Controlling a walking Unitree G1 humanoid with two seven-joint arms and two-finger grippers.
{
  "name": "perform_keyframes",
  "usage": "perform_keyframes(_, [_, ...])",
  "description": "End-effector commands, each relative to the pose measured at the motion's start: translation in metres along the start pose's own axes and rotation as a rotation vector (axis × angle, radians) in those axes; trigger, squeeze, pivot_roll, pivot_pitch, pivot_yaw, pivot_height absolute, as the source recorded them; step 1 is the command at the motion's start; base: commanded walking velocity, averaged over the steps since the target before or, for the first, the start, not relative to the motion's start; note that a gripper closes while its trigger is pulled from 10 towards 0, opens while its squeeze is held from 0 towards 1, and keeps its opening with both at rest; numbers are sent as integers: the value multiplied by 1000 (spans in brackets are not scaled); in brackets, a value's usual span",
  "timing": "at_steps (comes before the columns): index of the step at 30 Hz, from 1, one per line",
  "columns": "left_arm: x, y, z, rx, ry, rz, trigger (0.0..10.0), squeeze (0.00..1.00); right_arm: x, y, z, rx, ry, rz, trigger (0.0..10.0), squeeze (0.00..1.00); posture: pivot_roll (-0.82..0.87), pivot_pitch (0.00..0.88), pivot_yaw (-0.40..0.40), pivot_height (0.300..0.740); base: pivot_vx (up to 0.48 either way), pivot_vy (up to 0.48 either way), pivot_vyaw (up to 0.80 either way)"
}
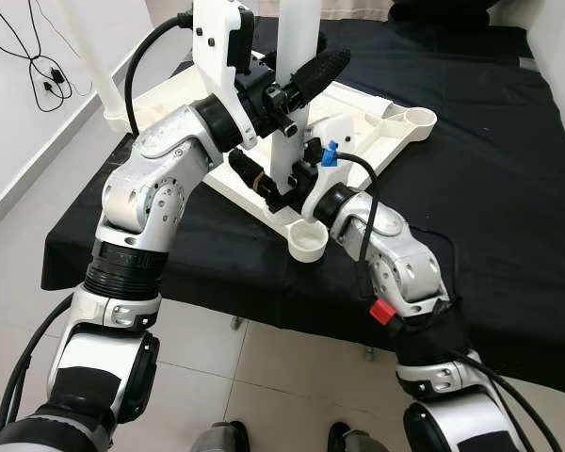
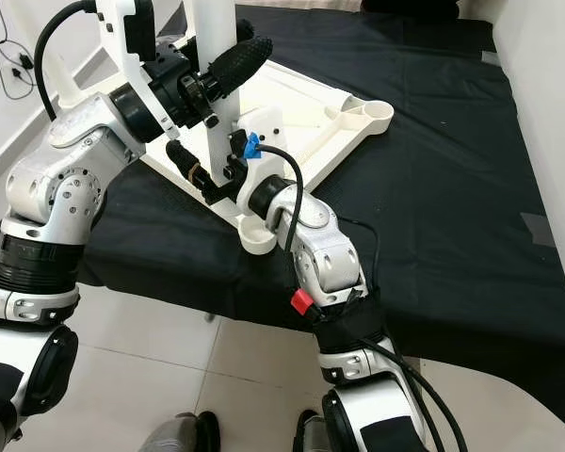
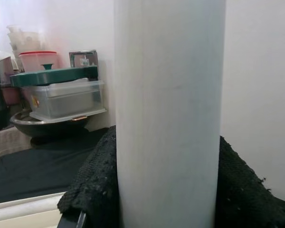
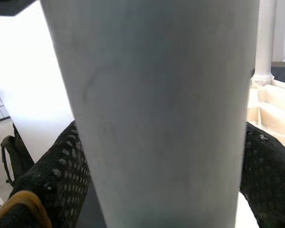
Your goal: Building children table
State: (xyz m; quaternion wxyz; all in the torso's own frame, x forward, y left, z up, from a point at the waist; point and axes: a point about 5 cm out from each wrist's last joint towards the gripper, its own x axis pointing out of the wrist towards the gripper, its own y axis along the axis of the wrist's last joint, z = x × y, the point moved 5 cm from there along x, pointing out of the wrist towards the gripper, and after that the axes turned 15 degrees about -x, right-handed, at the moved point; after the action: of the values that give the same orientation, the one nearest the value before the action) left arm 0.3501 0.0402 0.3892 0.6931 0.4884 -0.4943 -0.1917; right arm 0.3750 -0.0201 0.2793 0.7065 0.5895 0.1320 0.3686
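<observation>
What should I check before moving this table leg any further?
1. Left pincer closed around the white leg: ok.
2. Right pincer closed around the same leg lower down: ok.
3. Leg upright over the upturned tabletop: ok.
4. Leg's foot seated in a corner socket: cannot tell, the arms hide it.
5. Near corner socket free: ok.
6. Tabletop fully resting on the black cloth: no, its left corner sticks out past the edge.

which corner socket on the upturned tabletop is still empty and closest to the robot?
The round socket at the tabletop's near corner, just below the right gripper. The other empty socket sits at the far right corner. Both grippers clamp the upright leg.
</observation>
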Motion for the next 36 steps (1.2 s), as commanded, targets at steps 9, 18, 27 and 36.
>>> perform_keyframes(9, [7,-12,19,-55,-64,-11,0,0,10,10,-8,-31,14,33,0,0,5,212,54,740,0,0,0])
perform_keyframes(18, [12,-11,25,-57,-88,-4,0,118,11,6,-6,-38,3,10,0,0,1,210,55,740,0,0,0])
perform_keyframes(27, [7,1,23,-97,-80,40,10000,1000,9,5,0,-36,-30,8,0,0,1,211,55,740,0,0,0])
perform_keyframes(36, [-22,61,18,-38,-27,172,10000,1000,1,3,45,-47,-233,-10,0,0,7,212,52,740,0,0,0])
